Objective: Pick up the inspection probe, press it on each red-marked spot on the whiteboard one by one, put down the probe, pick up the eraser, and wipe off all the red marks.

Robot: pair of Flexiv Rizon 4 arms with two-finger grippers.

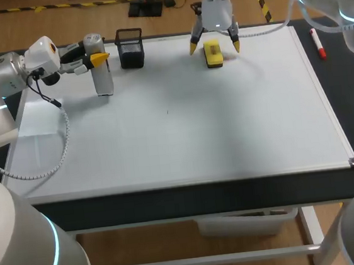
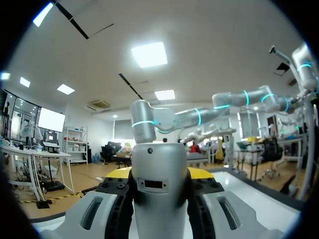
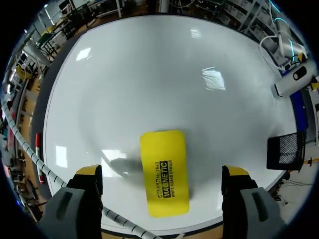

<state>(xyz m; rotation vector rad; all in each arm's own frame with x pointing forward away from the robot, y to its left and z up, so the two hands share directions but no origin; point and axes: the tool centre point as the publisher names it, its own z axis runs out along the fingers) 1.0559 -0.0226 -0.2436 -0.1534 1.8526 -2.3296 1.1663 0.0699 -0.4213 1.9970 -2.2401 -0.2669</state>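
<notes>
Overhead, right claw [image 3: 162, 173] spread wide over black-lettered yellow eraser [image 3: 163, 149], left claw [image 1: 96, 54] clamping upright probe [image 1: 101, 78].

Yellow eraser [image 1: 213, 53] with black print, white whiteboard [image 1: 182, 125], black mesh cup [image 1: 130, 47], silver-grey probe [image 1: 99, 71], red-and-white marker [image 1: 318, 43]

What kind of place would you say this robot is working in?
Probably a robotics lab test bench: a whiteboard lying flat on the table, an eraser on it, and the left gripper holding an inspection probe.
</notes>
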